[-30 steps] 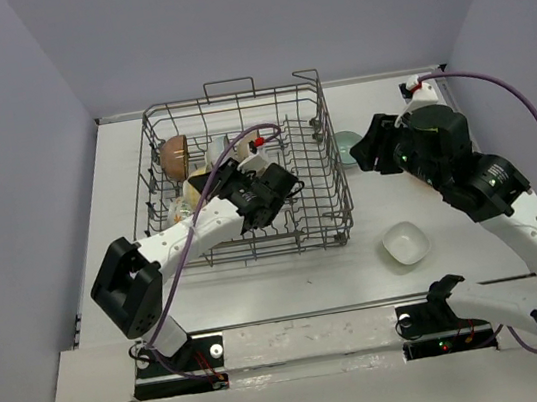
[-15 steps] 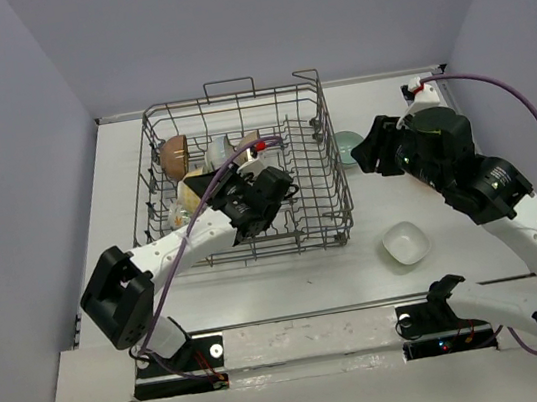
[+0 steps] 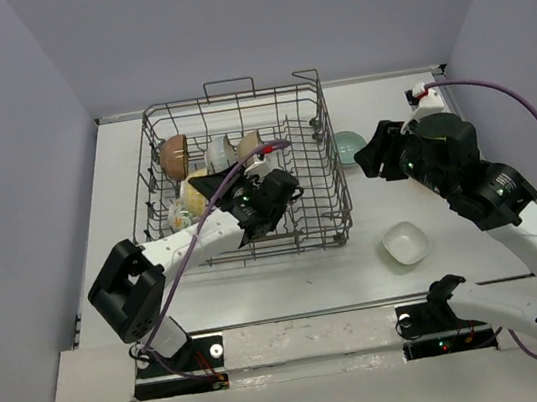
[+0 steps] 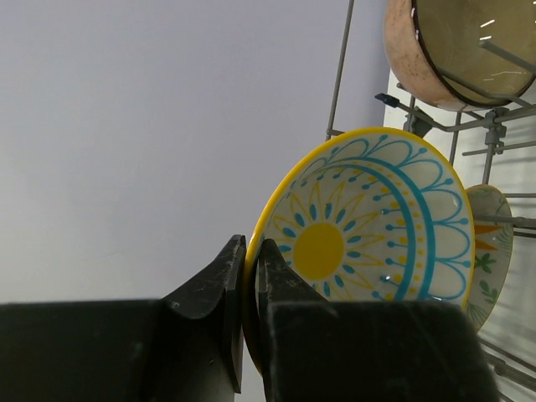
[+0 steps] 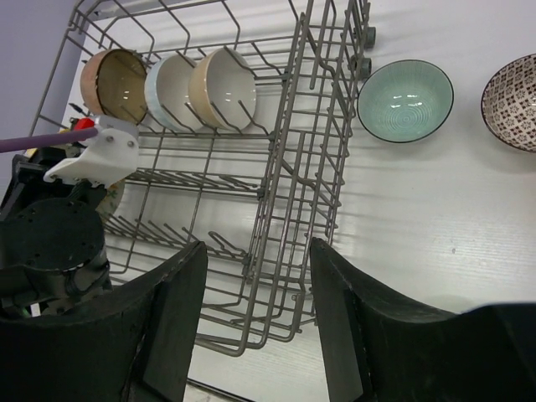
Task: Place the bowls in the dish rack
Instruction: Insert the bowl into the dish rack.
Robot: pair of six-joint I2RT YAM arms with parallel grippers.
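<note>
Yellow at the rim and blue-and-yellow inside, the sunburst bowl (image 4: 368,226) is pinched by its edge in the left gripper (image 4: 249,289), whose jaws are clamped tight on the rim. It is held on edge inside the rack (image 3: 314,154), in the part nearer the arms, just beside a floral bowl (image 4: 487,243). I cannot tell whether it rests on the tines. Along the far row three more stand on edge between the tines: the brown bowl (image 5: 111,84) on the left, the pale bowl (image 5: 170,88) a small gap away from it, and then the tan bowl (image 5: 224,88). The right gripper (image 5: 251,327) hangs over the table (image 3: 261,283) by the rack's right side, jaws about half open and holding nothing. Out on the table the teal bowl (image 5: 405,100) sits upright just beside the rack's right wall. The speckled bowl (image 5: 512,102) is near it on the side away from the rack. The white bowl (image 3: 405,242) is well apart from both, closer to the arms.
</note>
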